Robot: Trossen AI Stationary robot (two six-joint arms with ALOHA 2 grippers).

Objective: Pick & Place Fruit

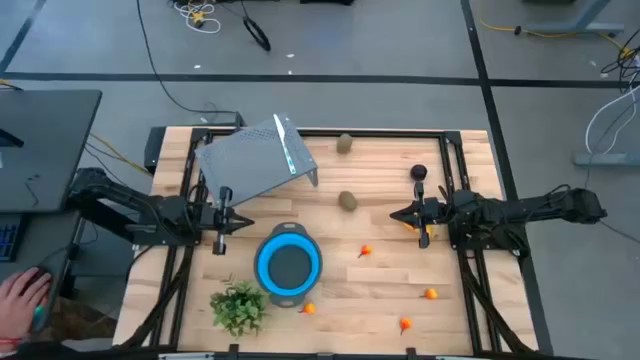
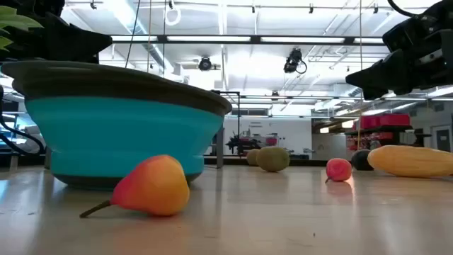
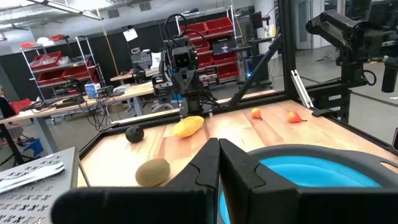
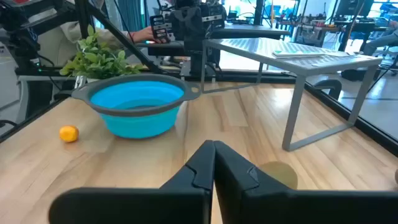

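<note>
Small plastic toy fruits [image 1: 348,201] lie scattered on the wooden counter [image 1: 380,300] around the round blue bowl [image 1: 288,264]. Left gripper [image 1: 221,221] and right gripper [image 1: 408,215] hover, fingers closed, empty; closed fingers descending could knock round fruit rolling.

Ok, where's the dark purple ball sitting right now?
In the high view the dark purple ball lies on the table's right side, toward the far edge, just beyond the shut right gripper and right of the two olive-brown ovals.
</note>
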